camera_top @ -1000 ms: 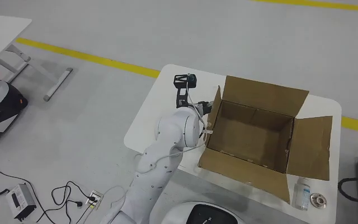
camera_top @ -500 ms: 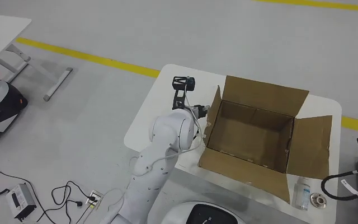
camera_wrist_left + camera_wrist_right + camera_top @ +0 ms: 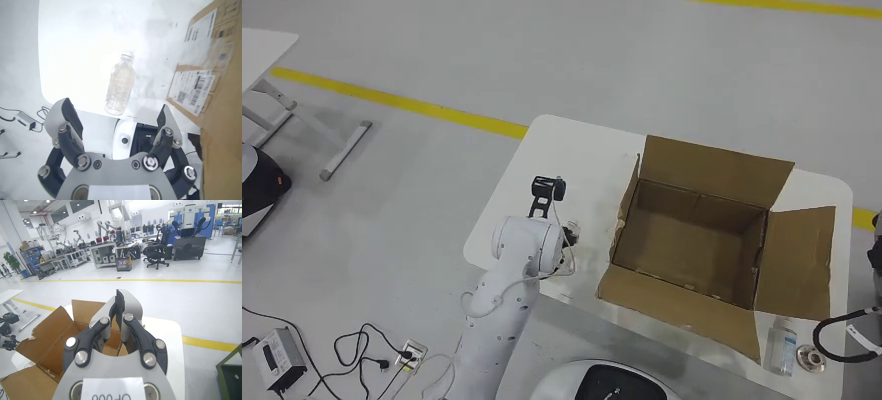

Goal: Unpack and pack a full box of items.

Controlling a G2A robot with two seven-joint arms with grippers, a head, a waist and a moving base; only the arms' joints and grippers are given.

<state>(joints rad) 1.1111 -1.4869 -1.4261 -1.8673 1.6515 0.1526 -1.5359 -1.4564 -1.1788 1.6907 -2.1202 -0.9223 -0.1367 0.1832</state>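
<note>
Here, in the left wrist view, my left jaws are released: the ribbed pads (image 3: 72, 115) stand spread wide and grasp nothing. Beyond them a clear bottle (image 3: 120, 85) appears to lie on its side on the white bench (image 3: 75, 47), its base at the bench's near edge and its cap pointing away from my body. Beside it rises the outer wall of the cardboard box (image 3: 225, 117). The wall carries two white shipping labels (image 3: 194, 89) with barcodes and fine print, too small for me to make out.

From the top view, my left arm (image 3: 525, 250) covers most of that bottle, leaving little more than its cap end (image 3: 570, 233) visible near the box's left wall. This view adds the inside of the box (image 3: 712, 165): flaps folded outward, bare cardboard floor. It also adds a second bottle (image 3: 782, 352), lying at the bench's front right corner, just beside a small grey round object (image 3: 812, 357).

In the right wrist view, my right jaws are clenched, the pads (image 3: 119, 308) pressed together on nothing. They are held above the right part of the bench (image 3: 170, 332), with the open box (image 3: 56, 344) beyond them. A white sticker (image 3: 111, 389) on the wrist plate bears printed characters, upside down and cut off at the edge. Behind runs a yellow floor line (image 3: 132, 280).
</note>
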